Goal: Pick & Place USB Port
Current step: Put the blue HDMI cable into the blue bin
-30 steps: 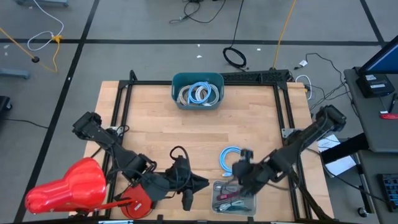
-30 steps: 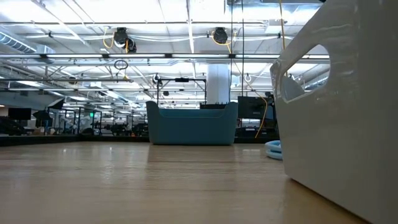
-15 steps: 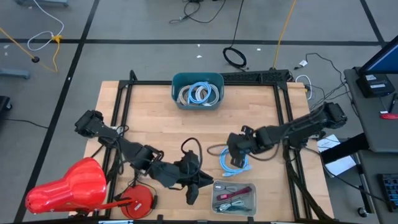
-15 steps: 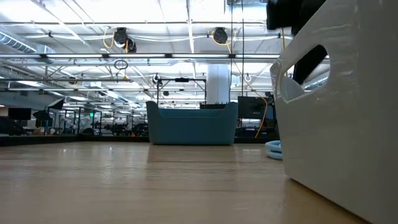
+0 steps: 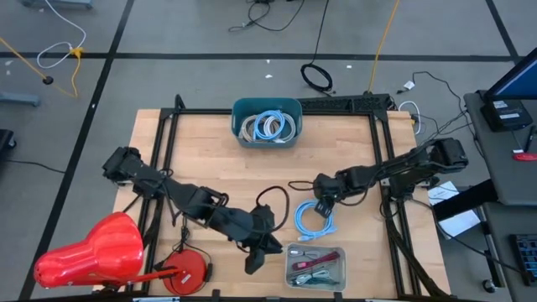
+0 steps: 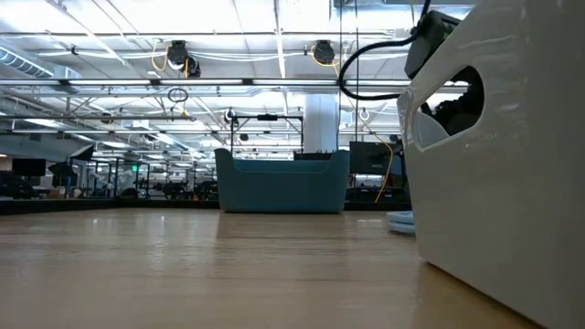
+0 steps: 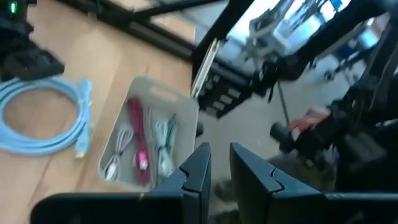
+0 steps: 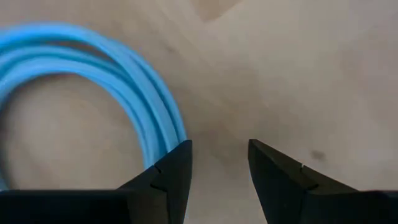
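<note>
A coiled light-blue USB cable (image 5: 315, 216) lies flat on the wooden table, also in the left wrist view (image 7: 37, 118) and the right wrist view (image 8: 124, 81). My right gripper (image 5: 321, 197) is low over the coil's far edge, open (image 8: 219, 165), one finger just beside the strands and the other over bare wood. My left gripper (image 5: 254, 262) hovers near the table's near edge, left of the white bin (image 5: 289, 267), slightly open and empty (image 7: 219, 165). The bin (image 7: 165, 99) holds red, white and green cables.
A teal bin (image 5: 267, 123) with coiled cables stands at the table's far edge, also in the low view (image 6: 283, 187). The white bin (image 6: 503, 183) fills the low view's right side. A red object (image 5: 88, 252) sits at the near left corner. Bare wood lies in the table's middle.
My right gripper has moved from over the white bin toward the table's far edge, across the blue cable, and now sits at the coil's far edge. My left arm has shifted a little, its gripper staying about where it was, beside the white bin. The cable has stayed put.
</note>
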